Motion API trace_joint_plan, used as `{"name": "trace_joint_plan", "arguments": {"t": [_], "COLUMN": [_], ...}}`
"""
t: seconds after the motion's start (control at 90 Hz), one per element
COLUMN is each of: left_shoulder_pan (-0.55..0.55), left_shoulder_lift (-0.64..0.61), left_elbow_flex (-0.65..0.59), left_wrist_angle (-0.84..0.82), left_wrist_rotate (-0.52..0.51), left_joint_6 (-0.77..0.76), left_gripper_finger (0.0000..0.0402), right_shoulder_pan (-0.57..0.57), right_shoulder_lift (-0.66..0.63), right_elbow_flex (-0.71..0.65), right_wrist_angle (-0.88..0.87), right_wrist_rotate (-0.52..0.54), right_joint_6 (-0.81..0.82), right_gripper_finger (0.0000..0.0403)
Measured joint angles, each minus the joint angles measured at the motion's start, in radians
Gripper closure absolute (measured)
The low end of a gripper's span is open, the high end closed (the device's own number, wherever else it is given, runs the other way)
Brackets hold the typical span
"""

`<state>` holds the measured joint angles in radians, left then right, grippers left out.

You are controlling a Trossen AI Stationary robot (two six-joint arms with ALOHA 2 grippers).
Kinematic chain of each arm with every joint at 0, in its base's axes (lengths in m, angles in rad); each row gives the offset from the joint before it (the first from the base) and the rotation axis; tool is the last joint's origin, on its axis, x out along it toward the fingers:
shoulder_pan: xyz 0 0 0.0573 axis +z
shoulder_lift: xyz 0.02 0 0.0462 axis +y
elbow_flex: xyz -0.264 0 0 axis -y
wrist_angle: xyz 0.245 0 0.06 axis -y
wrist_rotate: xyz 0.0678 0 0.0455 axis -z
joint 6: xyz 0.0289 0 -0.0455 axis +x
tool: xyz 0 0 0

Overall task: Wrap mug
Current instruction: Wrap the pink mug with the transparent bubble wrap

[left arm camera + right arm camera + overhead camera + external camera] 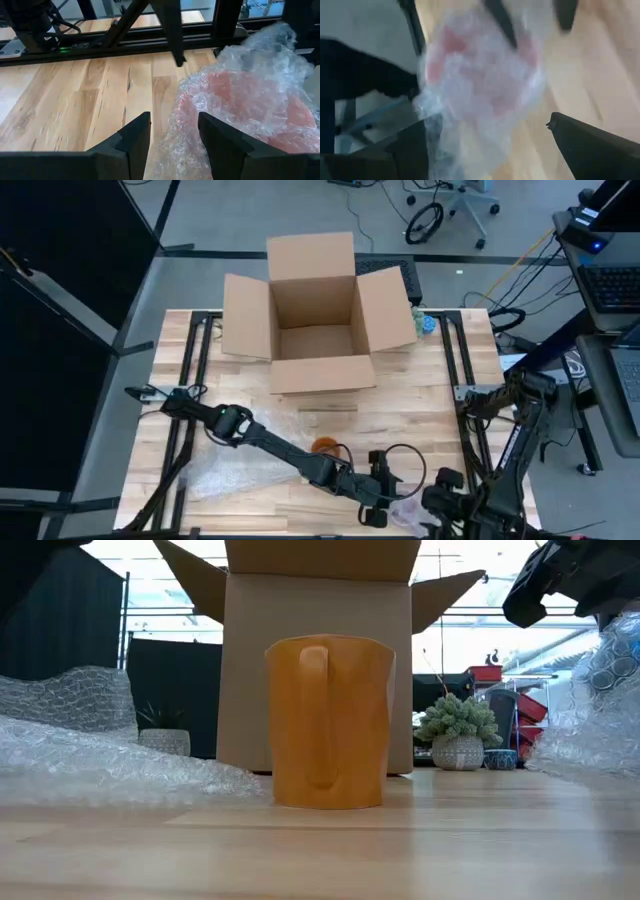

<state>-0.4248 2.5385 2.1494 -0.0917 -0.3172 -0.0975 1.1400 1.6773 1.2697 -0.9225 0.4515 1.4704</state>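
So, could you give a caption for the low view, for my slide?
Orange mug upright on the wooden table, handle facing the camera, bubble wrap on both sides, open cardboard box behind.

table (420,395): pale wood planks, visible grain and darker knots, smooth satin finish.
box (315,315) at the table's far edge: plain brown cardboard, matt, flaps open.
mug (329,722): orange, smooth, matt to faintly glossy; looks ceramic or plastic, cannot tell which.
bubble wrap (250,95): clear plastic film, crinkled, glossy, pink tint showing through near the table's near right corner.
second sheet of bubble wrap (235,470) by the near left edge: same clear bubbled plastic.
left gripper (174,135): fingers dark, matt, hard plastic look.
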Motion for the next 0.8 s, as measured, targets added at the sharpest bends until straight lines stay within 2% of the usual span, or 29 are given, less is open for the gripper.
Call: {"name": "trace_joint_plan", "arguments": {"t": [0.367, 0.567, 0.8], "left_shoulder_pan": [0.0, 0.0, 0.0], "left_shoulder_lift": [0.0, 0.0, 0.0], "left_elbow_flex": [-0.001, -0.001, 0.0], "left_wrist_angle": [-0.013, -0.019, -0.016], "left_wrist_rotate": [-0.006, -0.005, -0.003], "left_joint_6": [0.0, -0.002, -0.002], "left_gripper_finger": [0.0247, 0.0247, 0.0247], "right_shoulder_pan": [-0.133, -0.178, -0.19], "right_shoulder_lift": [0.006, 0.004, 0.002], "right_elbow_flex": [-0.029, -0.126, -0.199], "right_wrist_angle": [0.001, 0.084, 0.127], "right_wrist_rotate": [0.019, -0.074, -0.122], "right_joint_6": [-0.101, -0.056, 0.03], "right_gripper_finger": [0.0046, 0.0046, 0.0046]}}
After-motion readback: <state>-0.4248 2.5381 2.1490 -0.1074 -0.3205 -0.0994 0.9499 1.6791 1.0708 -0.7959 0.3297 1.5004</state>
